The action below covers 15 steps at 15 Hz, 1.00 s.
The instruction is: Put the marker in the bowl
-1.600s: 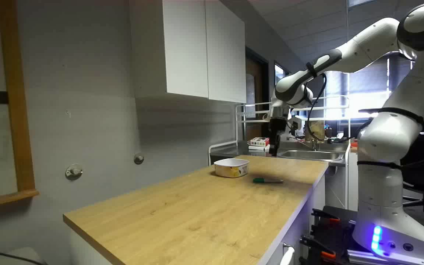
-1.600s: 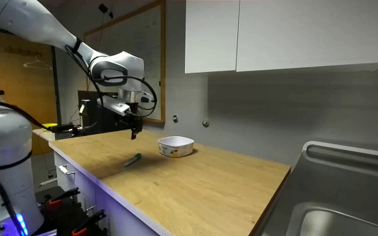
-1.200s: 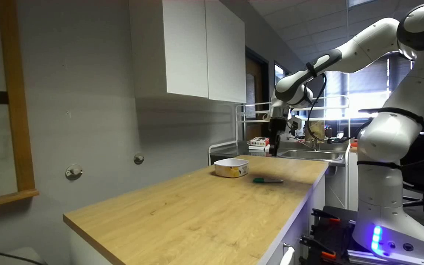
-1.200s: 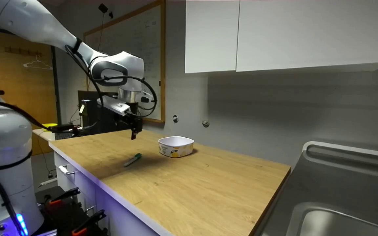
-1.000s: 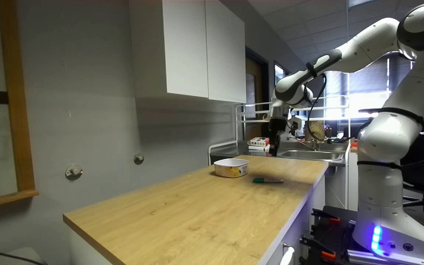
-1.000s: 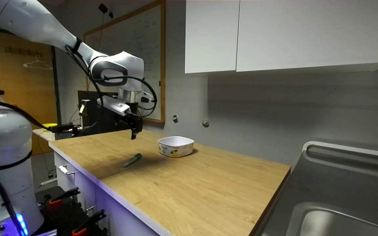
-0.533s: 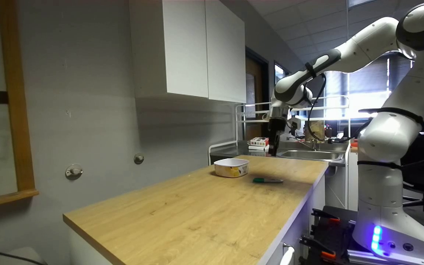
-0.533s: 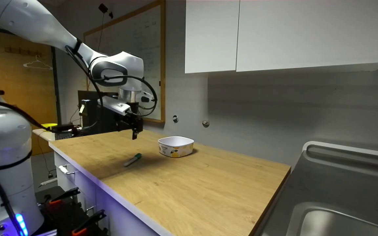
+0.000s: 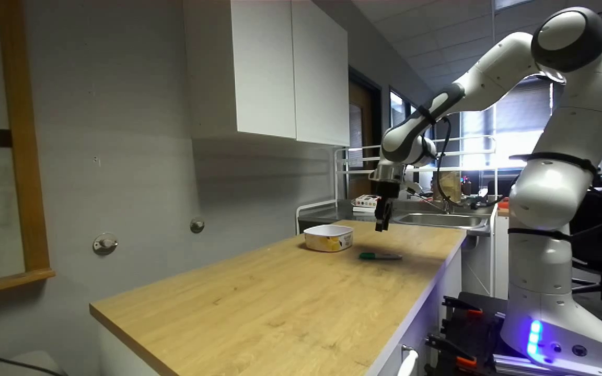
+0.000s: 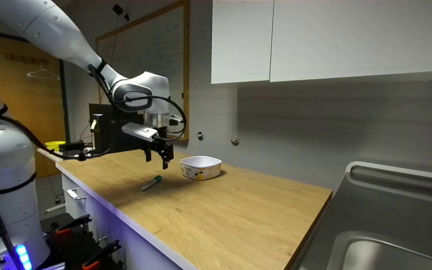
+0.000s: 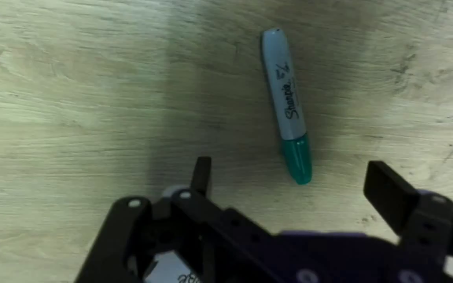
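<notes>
Green covers the cap of the marker, and along its grey barrel we read "Sharpie" in black script in the wrist view. Further small black marks sit beside that name, but we cannot make them out surely. On the pale wall of the bowl we see a yellow pattern and some dark print, too small to read.

The marker lies flat on the wood-toned worktop, outside the bowl and near it, its capped end turned toward the bowl in both exterior views.

We see the arm reach out over the worktop and bend at the wrist, so that the hand hangs in the air, pointing down. Its fingers are spread well apart, and both exterior views show them raised above the marker's level.

Only the wrist view gives us the brand name. At its lower edge a white patch with dark lettering shows through the hand; we cannot tell what it belongs to. In an exterior view we find a spotted box beyond the worktop; in an exterior view, a white hanger and a yellow tub.
</notes>
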### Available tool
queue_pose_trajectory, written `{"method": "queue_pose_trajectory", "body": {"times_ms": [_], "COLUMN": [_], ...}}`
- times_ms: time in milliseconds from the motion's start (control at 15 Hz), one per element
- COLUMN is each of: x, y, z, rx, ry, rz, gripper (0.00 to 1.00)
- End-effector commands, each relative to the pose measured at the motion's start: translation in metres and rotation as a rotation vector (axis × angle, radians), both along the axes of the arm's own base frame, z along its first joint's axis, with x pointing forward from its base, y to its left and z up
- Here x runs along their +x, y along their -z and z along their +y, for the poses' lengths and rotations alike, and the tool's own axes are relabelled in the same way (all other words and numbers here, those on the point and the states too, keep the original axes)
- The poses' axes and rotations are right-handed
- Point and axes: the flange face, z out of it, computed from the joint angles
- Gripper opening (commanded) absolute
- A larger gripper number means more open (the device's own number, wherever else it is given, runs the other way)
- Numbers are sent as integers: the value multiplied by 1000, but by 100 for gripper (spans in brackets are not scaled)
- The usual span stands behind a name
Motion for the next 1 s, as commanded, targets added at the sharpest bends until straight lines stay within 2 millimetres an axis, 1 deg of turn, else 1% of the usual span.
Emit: {"method": "queue_pose_trajectory", "body": {"times_ms": [0, 333, 533, 667, 800, 933], "x": [10, 12, 11, 12, 14, 17], "y": [30, 72, 86, 84, 77, 66], "z": [-8, -19, -19, -12, -3, 10], "rx": [-66, -139, -165, -174, -181, -177], "ry": [29, 55, 59, 48, 33, 13], "rz": [55, 149, 200, 213, 209, 201], "gripper": [100, 100, 100, 100, 100, 100]}}
